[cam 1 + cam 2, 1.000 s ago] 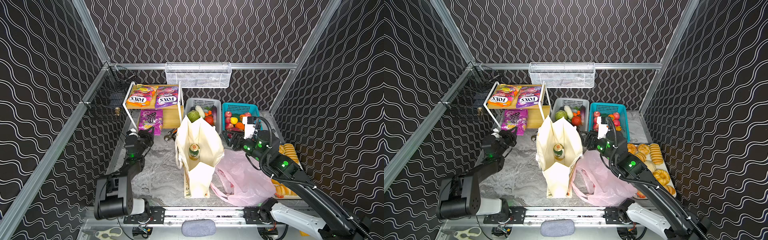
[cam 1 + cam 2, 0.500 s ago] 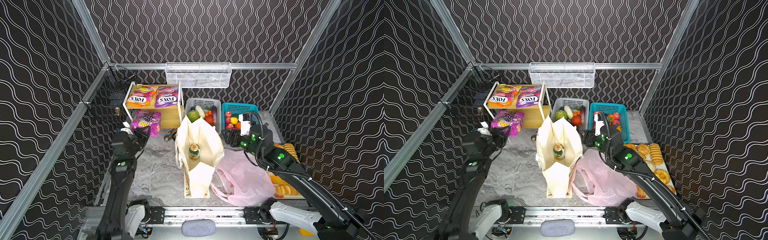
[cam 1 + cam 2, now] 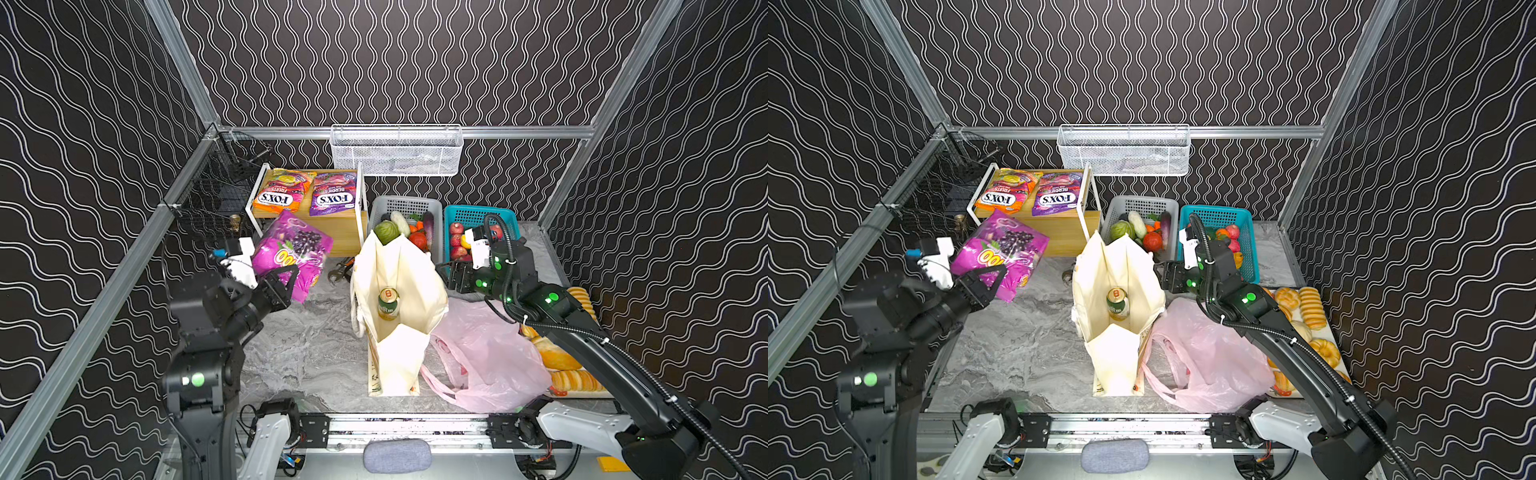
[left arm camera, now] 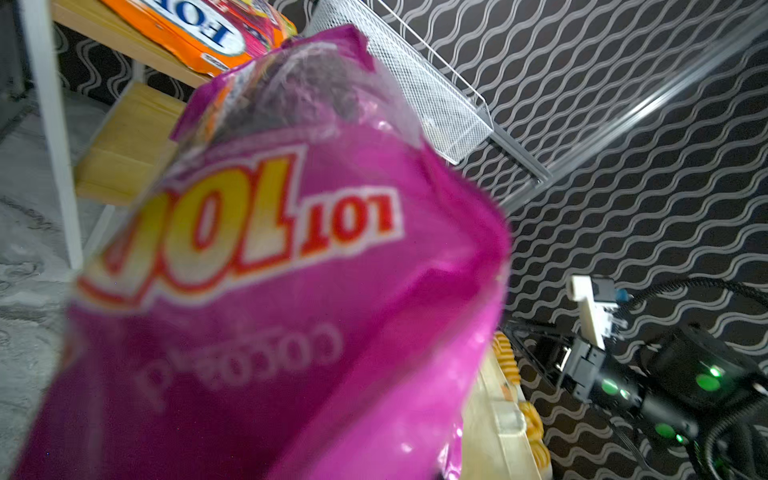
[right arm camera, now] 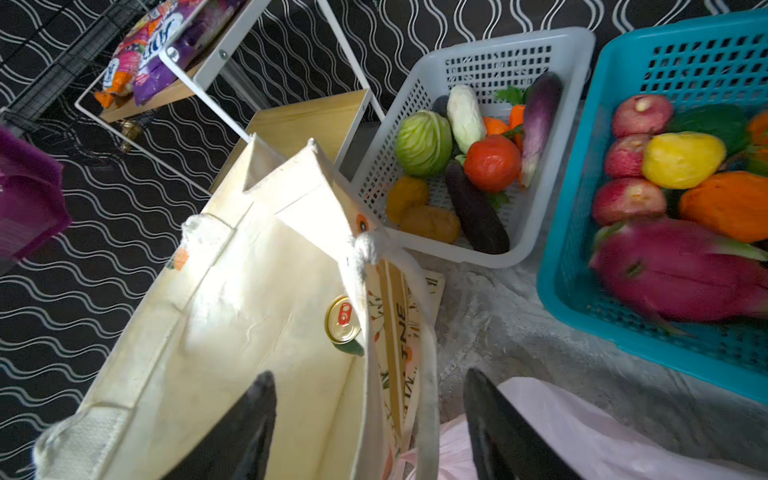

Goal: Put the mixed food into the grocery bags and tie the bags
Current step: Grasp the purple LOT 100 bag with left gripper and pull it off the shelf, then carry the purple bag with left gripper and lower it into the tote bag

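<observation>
My left gripper (image 3: 286, 286) is shut on the lower edge of a purple snack packet (image 3: 291, 253), held in the air left of the cream tote (image 3: 411, 282); the packet (image 4: 291, 291) fills the left wrist view. A second purple packet (image 3: 334, 193) lies on the shelf. The tote stands open with the green can (image 3: 387, 304) (image 5: 343, 319) inside. My right gripper (image 3: 451, 278) (image 5: 368, 374) is open, its jaws straddling the tote's right rim and handle. The pink plastic bag (image 3: 486, 357) lies crumpled to the right. A dragon fruit (image 5: 681, 270) and a yellow fruit (image 5: 681, 158) sit in the teal basket (image 5: 561, 266).
A grey basket (image 3: 405, 205) of vegetables stands behind the tote. An orange FOX'S packet (image 3: 282, 191) lies on the white-framed shelf (image 3: 359, 199). A wire basket (image 3: 395, 149) hangs on the back wall. A bread tray (image 3: 577, 374) lines the right edge.
My left arm has lifted the purple packet off the low shelf and carried it up and toward the front. The right gripper has stayed beside the tote's rim and opened slightly wider.
</observation>
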Robot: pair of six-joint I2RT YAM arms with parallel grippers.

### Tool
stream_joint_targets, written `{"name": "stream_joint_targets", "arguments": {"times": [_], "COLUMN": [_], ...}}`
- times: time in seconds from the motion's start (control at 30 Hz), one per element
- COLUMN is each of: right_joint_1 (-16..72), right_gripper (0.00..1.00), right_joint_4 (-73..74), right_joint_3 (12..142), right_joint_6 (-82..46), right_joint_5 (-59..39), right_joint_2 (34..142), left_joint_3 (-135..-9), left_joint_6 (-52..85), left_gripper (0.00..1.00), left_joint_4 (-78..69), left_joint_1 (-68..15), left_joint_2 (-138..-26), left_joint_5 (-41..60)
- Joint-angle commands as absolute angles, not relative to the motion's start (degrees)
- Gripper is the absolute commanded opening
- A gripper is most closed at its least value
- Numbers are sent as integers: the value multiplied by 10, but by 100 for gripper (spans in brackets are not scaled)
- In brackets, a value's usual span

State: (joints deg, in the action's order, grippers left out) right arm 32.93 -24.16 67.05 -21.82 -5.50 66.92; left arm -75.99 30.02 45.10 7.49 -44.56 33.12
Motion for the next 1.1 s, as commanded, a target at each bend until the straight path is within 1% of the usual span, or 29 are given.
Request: {"name": "stream_joint_targets", "arguments": {"times": [0.0, 0.1, 0.17, 0.33, 0.4, 0.5, 0.53, 0.57, 0.67, 0.73, 0.87, 0.97, 1.07], "right_joint_1": [328, 328, 327, 327, 327, 327, 327, 328, 327, 327, 327, 327, 328], "right_gripper": [73, 73, 73, 74, 74, 74, 74, 74, 74, 74, 74, 74, 73], "right_joint_4": [-262, -267, -265, -265, -262, -264, -263, -261, -262, -260, -251, -244, -246], "right_joint_3": [683, 684, 682, 676, 676, 679, 679, 678, 676, 673, 661, 653, 653], "right_joint_6": [-219, -223, -225, -229, -231, -231, -231, -231, -227, -228, -231, -228, -222], "right_joint_5": [-85, -83, -90, -96, -104, -112, -111, -113, -117, -120, -123, -132, -148], "right_joint_2": [683, 690, 691, 694, 697, 702, 702, 702, 701, 699, 690, 689, 691], "left_joint_3": [-801, -844, -867, -880, -876, -890, -897, -908, -959, -990, -1035, -1096, -1121], "left_joint_6": [250, 232, 222, 234, 239, 231, 231, 231, 224, 221, 214, 198, 193], "left_gripper": [0, 0, 0, 0, 0, 0, 0, 0, 0, 0, 0, 0, 0], "left_joint_4": [492, 561, 583, 558, 562, 583, 591, 603, 639, 661, 713, 791, 820], "left_joint_1": [75, 75, 72, 53, 33, -41, -78, -122, -247, -291, -345, -417, -445], "left_joint_2": [-486, -530, -552, -559, -568, -586, -599, -615, -656, -680, -732, -797, -839], "left_joint_5": [432, 437, 471, 501, 494, 440, 414, 382, 245, 196, 165, 80, 57]}}
